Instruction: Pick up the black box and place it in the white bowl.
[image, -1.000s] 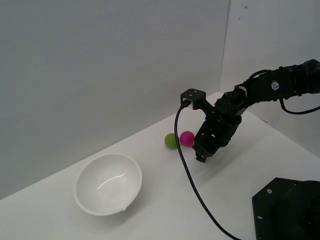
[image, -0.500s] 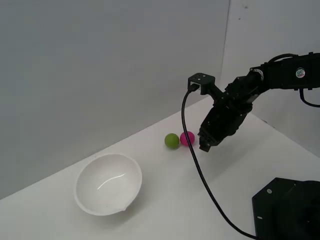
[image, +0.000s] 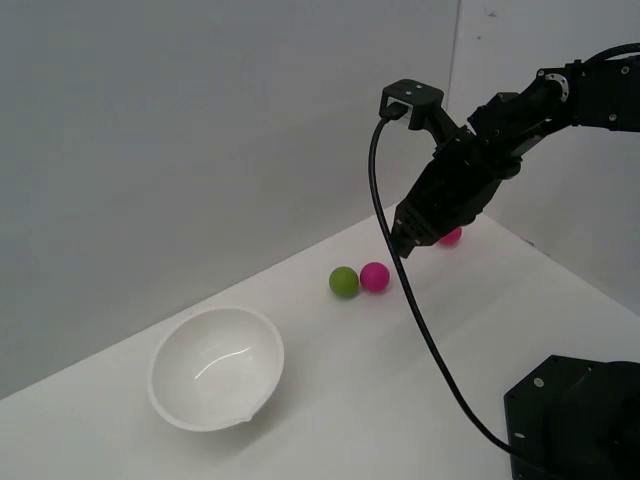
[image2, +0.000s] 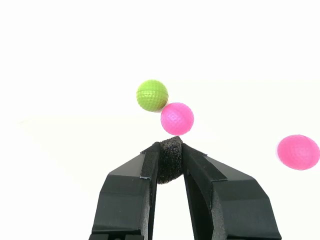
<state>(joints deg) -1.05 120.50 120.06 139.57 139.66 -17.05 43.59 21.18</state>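
Hanging above the table, the gripper (image: 412, 238) sits high at the exterior view's right, clear of the green ball (image: 343, 282) and pink ball (image: 374, 276) below. That height suits a carry over them. The white bowl (image: 170, 400) lies well apart, at near left. A second pink ball (image: 452, 236) peeks out behind the arm.

Wrist view: the fingers (image2: 131, 192) pinch the black box (image2: 170, 159) at their tips, a firm squeeze on both sides. It hangs off the table. Bowl not in sight here.
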